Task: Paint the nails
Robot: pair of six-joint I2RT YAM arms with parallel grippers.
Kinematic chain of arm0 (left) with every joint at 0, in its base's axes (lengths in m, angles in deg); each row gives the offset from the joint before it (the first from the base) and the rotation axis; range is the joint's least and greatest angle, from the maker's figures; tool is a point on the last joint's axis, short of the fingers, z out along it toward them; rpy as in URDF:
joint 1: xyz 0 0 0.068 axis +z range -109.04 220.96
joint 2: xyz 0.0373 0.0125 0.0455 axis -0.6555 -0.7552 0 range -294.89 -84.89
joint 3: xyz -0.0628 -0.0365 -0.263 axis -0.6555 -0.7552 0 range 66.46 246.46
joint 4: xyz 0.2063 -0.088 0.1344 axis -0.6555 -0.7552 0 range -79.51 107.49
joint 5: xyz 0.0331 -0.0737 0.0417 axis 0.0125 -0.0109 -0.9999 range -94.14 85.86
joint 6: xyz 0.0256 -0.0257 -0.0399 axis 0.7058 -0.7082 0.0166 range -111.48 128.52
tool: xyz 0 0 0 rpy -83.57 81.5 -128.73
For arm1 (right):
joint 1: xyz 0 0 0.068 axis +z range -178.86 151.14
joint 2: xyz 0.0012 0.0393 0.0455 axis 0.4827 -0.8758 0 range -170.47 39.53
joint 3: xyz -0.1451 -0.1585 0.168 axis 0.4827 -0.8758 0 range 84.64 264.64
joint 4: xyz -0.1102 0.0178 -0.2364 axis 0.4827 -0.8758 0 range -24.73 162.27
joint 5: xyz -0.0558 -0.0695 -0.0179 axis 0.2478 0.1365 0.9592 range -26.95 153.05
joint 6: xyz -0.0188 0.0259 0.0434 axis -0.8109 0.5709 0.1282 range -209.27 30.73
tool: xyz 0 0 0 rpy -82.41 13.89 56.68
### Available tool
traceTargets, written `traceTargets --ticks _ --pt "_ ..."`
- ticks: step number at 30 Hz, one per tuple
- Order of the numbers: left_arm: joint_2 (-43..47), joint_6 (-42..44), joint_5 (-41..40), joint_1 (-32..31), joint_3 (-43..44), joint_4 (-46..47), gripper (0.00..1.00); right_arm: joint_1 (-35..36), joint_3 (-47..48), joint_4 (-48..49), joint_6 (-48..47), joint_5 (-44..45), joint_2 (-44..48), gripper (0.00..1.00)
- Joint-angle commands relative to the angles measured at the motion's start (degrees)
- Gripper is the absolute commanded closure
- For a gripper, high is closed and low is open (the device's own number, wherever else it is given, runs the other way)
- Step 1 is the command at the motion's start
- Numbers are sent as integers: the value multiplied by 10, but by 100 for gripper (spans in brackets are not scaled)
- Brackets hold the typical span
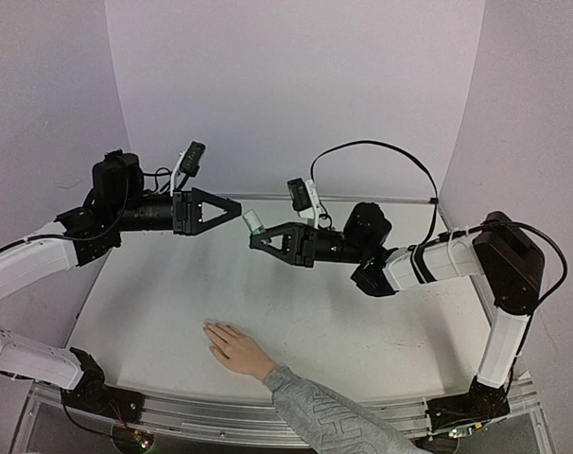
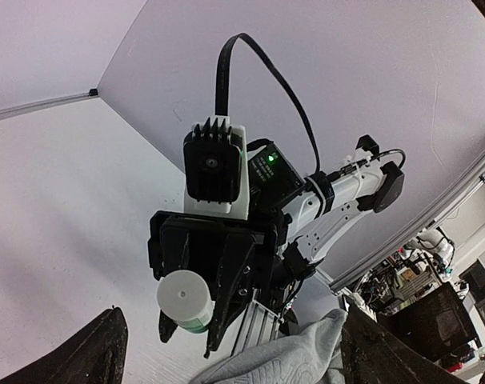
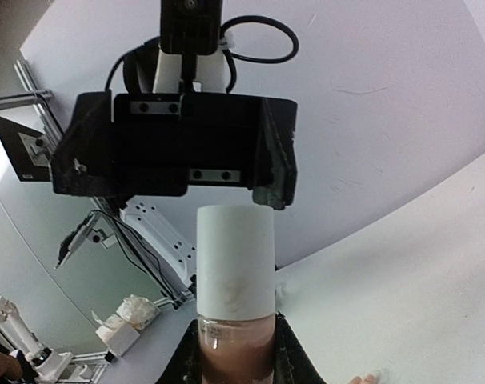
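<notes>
- The right hand (image 1: 260, 235) is clamped on a small bottle (image 1: 253, 222), holding it up off the tabletop (image 1: 381, 322) with its white cap (image 3: 234, 260) aimed at the left hand (image 1: 232, 209).
- The left hand is spread wide and empty, just short of the cap and level with it. My reading is that one hand steadies the bottle so the other can take the cap and draw the brush; the cap is not yet gripped.
- The nails (image 1: 212, 331) lie below both hands and well apart from them, nearer the arm bases. The person's hand (image 1: 234, 348) rests flat, palm down, with its fingers together, likely so each nail faces up for a brush.
- Only the top view shows that whole hand and the gap between the two robot hands.
- The left wrist view shows the cap end-on, framed by its own wide fingers (image 2: 94, 352).
- The right wrist view alone shows brownish contents in the bottle's glass, and a fingertip at the frame's lower edge.
</notes>
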State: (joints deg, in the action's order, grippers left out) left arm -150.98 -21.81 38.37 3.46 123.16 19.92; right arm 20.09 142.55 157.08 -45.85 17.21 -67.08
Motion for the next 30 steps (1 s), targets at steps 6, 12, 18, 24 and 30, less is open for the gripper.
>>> traceTargets --ticks 6,12,18,24,30 --pt "-31 -49 5 -25 4 139 22 5 23 207 123 -40 -6 100" --pt "-64 -53 1 -41 15 140 38 5 20 224 130 -37 -6 100" --pt "-72 -58 -7 -46 15 140 57 6 9 224 119 -27 2 100" --pt "-72 -62 -12 -46 12 139 86 6 3 209 102 -15 0 100" --pt "-79 -60 -42 -46 15 112 100 9 8 -74 -77 115 57 100"
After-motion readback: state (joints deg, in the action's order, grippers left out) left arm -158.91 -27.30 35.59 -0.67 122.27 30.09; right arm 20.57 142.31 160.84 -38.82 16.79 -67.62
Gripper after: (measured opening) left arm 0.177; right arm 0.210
